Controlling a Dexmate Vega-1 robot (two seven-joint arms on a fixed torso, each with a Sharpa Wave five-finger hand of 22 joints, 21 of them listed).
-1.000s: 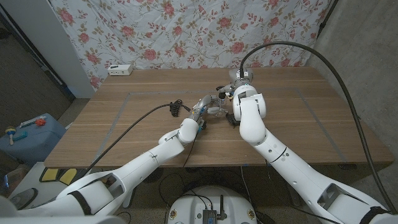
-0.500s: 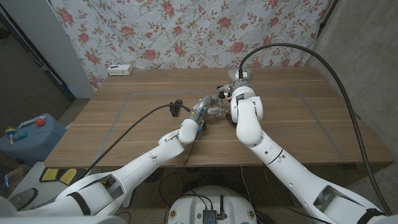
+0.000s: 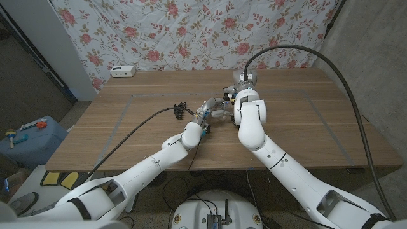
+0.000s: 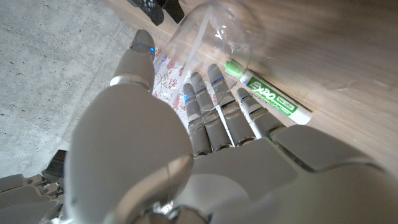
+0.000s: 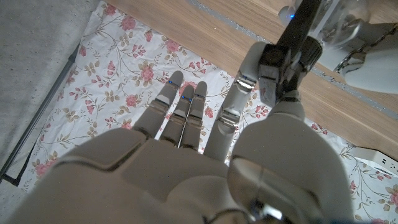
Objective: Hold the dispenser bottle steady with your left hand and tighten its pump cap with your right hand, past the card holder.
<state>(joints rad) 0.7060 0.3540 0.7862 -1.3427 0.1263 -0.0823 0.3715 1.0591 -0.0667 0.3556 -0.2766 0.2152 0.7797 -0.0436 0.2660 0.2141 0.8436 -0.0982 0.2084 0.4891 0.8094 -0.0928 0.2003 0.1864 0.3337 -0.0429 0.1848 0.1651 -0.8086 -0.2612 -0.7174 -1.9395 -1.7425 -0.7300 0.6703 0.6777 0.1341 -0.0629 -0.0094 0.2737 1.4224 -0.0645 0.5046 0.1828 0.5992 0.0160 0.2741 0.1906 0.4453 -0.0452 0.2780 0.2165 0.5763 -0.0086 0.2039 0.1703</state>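
The clear dispenser bottle (image 3: 219, 112) stands near the table's middle. My left hand (image 3: 206, 113) grips its side; in the left wrist view the fingers (image 4: 214, 109) wrap the transparent wall (image 4: 214, 28). My right hand (image 3: 233, 97) is at the bottle's top. In the right wrist view its thumb and a finger pinch the black pump cap (image 5: 293, 38) above the clear bottle (image 5: 341, 23), with the other fingers (image 5: 181, 106) spread.
A green dry-erase marker (image 4: 268, 96) lies on the wood beside the bottle. A white power strip (image 3: 123, 70) sits at the far left edge by the floral backdrop. A black cable (image 3: 170, 109) crosses the table along my left arm.
My right forearm has swung slightly toward picture left while the hand stays at the cap. The left hand and bottle have not visibly moved.
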